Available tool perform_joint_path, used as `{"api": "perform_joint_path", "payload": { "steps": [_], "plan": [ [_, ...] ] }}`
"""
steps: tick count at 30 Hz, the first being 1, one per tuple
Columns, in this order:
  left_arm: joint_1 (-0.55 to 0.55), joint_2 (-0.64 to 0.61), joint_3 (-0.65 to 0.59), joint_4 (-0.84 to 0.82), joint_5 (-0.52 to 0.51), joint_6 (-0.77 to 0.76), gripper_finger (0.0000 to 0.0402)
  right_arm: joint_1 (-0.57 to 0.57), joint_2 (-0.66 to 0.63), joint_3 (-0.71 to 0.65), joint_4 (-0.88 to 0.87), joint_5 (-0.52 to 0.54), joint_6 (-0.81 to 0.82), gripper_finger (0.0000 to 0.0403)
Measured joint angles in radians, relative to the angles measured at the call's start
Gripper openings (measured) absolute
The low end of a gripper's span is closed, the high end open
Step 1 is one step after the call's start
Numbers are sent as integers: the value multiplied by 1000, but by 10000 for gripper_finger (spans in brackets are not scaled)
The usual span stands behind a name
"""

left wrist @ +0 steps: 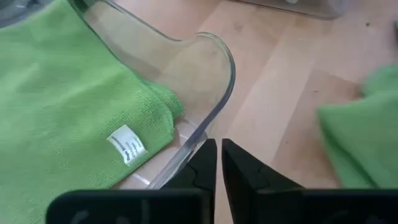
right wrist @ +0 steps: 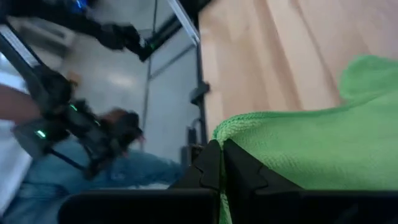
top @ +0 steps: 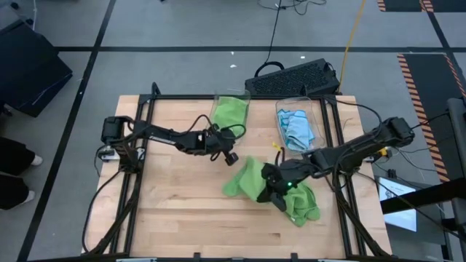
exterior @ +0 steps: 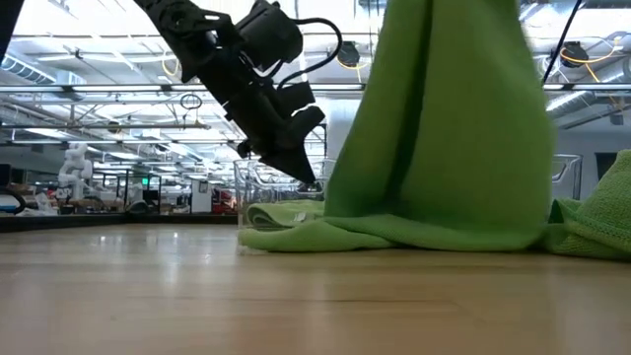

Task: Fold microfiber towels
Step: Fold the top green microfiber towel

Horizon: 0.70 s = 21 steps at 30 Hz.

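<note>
**Right claw pinches a green towel; left claw beside the green bin**

Here, the right claw (top: 275, 191), at about five o'clock from the desk's (top: 175, 218) centre, is pressed together on an edge of a lime green towel (top: 251, 178); the cloth hangs up from the desk at the claw and spreads toward nine o'clock; a second green towel (top: 302, 204) lies crumpled just at three o'clock of the claw, touching the first. The left claw (top: 224, 154), fingers nearly together with only a slit between and nothing in them, sits at the rim of a clear bin (left wrist: 214, 81) holding a folded green towel (top: 231, 110) at its twelve o'clock; light blue towels (top: 297, 129) fill another bin (top: 314, 109) at two o'clock.
</note>
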Motion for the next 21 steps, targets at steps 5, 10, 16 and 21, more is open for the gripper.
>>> {"api": "perform_joint_path", "payload": {
  "steps": [5, 10, 16, 21],
  "plan": [
    [17, -4, 1, 17, 104, 3, 35, 40, -30, 18, 41, 100, 79, 0],
    [25, -3, 1, 54, 135, 3, 35, 68, -32, 93, 38, 213, 88, 0],
    [54, -65, 0, 39, 207, -42, 36, 102, -29, 177, 23, 359, 56, 0],
    [29, -216, 0, 25, 370, -1, 39, 111, -30, 261, -96, 373, 4, 0]
  ]
}}
